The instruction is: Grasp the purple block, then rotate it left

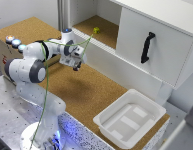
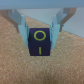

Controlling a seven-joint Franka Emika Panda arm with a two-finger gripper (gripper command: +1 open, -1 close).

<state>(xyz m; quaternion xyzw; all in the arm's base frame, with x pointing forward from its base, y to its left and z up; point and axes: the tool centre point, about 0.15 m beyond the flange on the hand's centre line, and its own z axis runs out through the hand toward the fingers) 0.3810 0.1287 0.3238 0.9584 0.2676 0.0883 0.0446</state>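
Observation:
The purple block [image 2: 40, 42] is a small dark cube with yellow marks on its face. In the wrist view it sits between my two fingers [image 2: 22, 25], which press on its two sides. My gripper [image 2: 40, 37] is shut on it over the cork surface. In the exterior view my gripper [image 1: 76, 64] hangs over the cork table [image 1: 91, 90] in front of the cabinet's lower ledge. The block shows there only as a dark speck at the fingertips. It does not touch the cork.
A small yellow-green object [image 1: 96, 30] lies in the open cabinet shelf. A white cabinet door with a black handle [image 1: 147, 47] stands at the exterior view's right. A white tray [image 1: 128, 117] sits at the table's near right. A box with buttons [image 1: 13, 41] is at the left.

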